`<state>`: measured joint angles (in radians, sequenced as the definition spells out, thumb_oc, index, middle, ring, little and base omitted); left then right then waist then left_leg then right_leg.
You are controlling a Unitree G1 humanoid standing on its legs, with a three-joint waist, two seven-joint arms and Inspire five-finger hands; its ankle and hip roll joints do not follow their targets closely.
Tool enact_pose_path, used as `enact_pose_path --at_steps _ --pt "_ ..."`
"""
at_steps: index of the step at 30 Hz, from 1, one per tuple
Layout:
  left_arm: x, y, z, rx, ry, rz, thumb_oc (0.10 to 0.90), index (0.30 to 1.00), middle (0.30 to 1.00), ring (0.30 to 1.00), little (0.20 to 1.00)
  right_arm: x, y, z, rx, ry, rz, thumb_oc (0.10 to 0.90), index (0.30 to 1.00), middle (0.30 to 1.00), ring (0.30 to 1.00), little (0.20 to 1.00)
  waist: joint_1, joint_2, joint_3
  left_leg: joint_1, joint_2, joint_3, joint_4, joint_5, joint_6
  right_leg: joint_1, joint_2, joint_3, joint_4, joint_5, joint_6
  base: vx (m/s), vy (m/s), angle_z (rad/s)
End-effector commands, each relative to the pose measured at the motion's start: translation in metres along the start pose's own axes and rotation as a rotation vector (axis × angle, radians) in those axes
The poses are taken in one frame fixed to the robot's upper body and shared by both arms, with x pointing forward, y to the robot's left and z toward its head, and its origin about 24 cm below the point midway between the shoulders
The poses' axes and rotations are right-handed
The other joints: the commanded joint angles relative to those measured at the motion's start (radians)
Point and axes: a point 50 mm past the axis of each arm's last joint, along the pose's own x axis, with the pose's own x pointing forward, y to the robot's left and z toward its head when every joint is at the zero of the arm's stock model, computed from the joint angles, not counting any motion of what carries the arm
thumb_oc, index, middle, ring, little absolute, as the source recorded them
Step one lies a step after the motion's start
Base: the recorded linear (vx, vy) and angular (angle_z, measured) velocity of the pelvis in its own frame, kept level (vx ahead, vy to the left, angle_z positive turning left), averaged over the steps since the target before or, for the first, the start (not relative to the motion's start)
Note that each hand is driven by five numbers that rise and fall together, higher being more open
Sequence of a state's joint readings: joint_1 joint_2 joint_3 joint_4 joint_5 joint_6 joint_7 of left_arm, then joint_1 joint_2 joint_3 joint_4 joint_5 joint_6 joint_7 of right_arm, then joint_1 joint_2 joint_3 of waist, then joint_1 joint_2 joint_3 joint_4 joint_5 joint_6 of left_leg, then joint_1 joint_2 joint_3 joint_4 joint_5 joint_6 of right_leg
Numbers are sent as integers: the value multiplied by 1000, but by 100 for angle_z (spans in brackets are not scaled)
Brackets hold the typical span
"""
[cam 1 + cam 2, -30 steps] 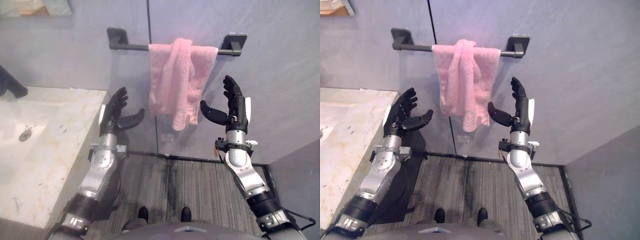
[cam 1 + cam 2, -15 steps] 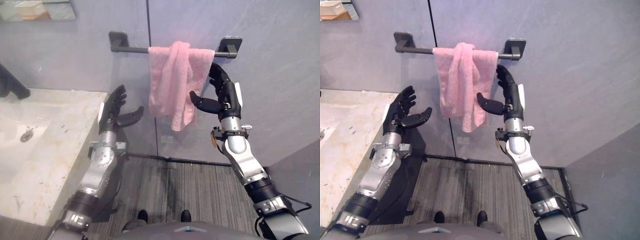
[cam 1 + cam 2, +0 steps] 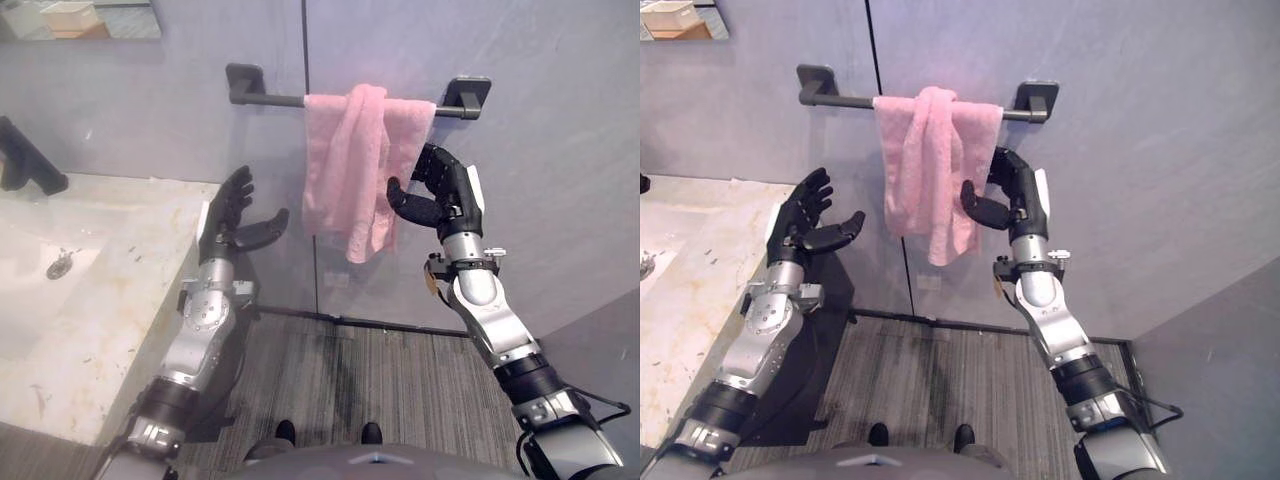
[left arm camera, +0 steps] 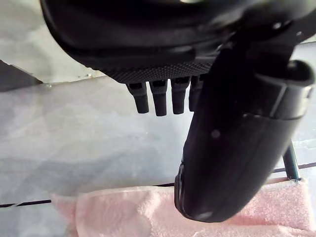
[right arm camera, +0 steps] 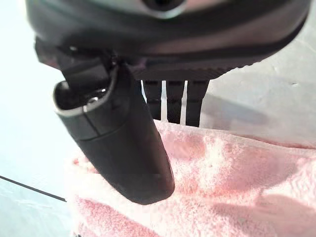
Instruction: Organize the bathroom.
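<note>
Grey wall panels (image 3: 560,200) carry a black towel bar (image 3: 270,97), and the pink towel (image 3: 355,170) hangs bunched over its middle, one strip doubled across the rest, so it needs straightening. My right hand (image 3: 440,195) is at the towel's right edge, thumb in front and fingers curling behind; it looks like a pinch on the cloth, though contact is hard to confirm. My left hand (image 3: 232,222) waits spread beside the marble counter (image 3: 120,290), apart from the towel.

Dark wall-mounted towel bar (image 3: 350,101), bunched pink towel (image 3: 357,170) draped over it
</note>
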<state>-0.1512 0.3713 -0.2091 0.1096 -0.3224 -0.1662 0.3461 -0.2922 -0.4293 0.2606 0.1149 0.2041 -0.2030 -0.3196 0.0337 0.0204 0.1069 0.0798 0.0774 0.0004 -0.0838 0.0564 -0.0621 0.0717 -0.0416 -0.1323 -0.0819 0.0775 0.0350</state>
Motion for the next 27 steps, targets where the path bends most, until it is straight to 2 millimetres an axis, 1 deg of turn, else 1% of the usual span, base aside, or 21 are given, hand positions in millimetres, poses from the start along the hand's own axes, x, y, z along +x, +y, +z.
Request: enact_pose_path --at_steps 1,10,11,18,21,23,27 --pt "24 -8 34 26 -181 -13 800 900 900 900 900 22 -8 40 33 -219 -56 400 300 300 300 300 4 -46 -122 -55 -4 0 -3 23 13 29 -55 -29 -5 -25 23 34 20 0" --pt "33 -15 44 20 -201 -16 800 900 900 900 900 20 -6 39 39 -217 -33 400 300 300 300 300 -8 -47 -121 -48 -7 4 -3 17 16 29 -58 -25 -5 -25 29 22 10 0" --pt "36 -22 47 11 -208 -45 800 900 900 900 900 20 -3 38 40 -216 -25 400 300 300 300 300 -14 -48 -122 -46 -7 6 -3 14 17 28 -59 -23 -5 -25 30 0 0 0" --pt "45 -33 60 15 -231 -95 800 900 900 900 900 21 5 36 47 -204 4 400 300 300 300 300 -26 -45 -125 -41 -9 11 -3 10 20 29 -60 -14 -5 -26 33 0 0 0" --pt "48 -37 62 14 -226 -118 800 900 900 900 900 21 9 36 49 -201 17 400 300 300 300 300 -30 -44 -127 -39 -9 13 -3 8 22 29 -60 -12 -5 -26 34 0 0 0" --pt "50 -40 63 8 -211 -168 800 900 900 900 900 21 12 37 49 -199 27 400 300 300 300 300 -33 -42 -129 -37 -9 15 -3 7 22 30 -61 -12 -5 -27 35 5 1 -2" --pt "52 -42 64 30 -199 -186 800 900 900 900 900 22 14 37 51 -199 35 400 300 300 300 300 -35 -40 -131 -36 -9 17 -3 6 22 30 -61 -10 -5 -27 36 0 0 0"
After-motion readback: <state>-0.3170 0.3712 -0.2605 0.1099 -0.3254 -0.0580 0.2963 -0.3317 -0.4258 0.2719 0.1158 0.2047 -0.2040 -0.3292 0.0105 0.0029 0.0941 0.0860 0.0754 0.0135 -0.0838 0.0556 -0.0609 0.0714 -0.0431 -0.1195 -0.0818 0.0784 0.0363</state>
